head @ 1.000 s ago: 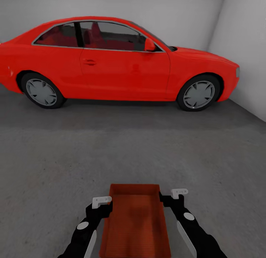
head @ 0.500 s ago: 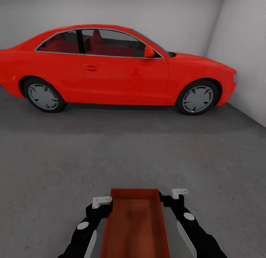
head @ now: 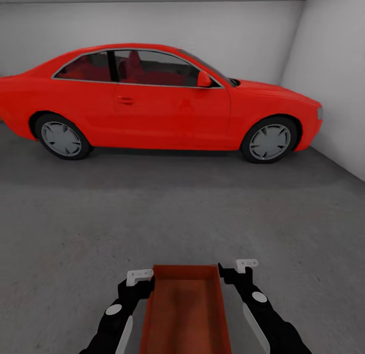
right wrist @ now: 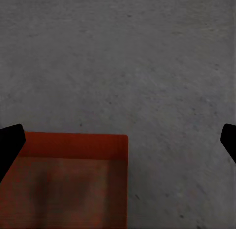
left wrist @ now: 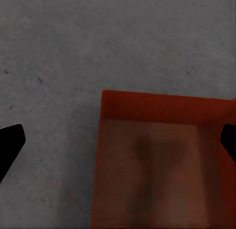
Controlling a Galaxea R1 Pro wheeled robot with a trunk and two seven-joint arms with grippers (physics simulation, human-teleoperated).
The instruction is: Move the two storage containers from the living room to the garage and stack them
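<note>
Garage scene. One storage container [head: 185, 313] sits low and centred in front of the robot, below the two arms, resting on the floor [head: 152, 217]. Left gripper [head: 136, 282] is open above its left long wall, right gripper [head: 238, 273] above the right long wall. Looks like no grip at all. Each gripper's own fingers are spread; the wrist views show dark fingertips at the frame edges with the bin's corner [left wrist: 162, 160] off to one side, over concrete.

Handling, my guess: the bin is rigid, light and empty, with smooth flared walls, so it could slip downward if the side pressure eases. Best hold is mid-length on the long walls or under the rim.

Room: wide bare concrete ahead and to both sides. Red car [head: 152, 103] parked well beyond, side-on. White wall [head: 334, 90] on the right, well apart. Plenty of space around it on the floor.
</note>
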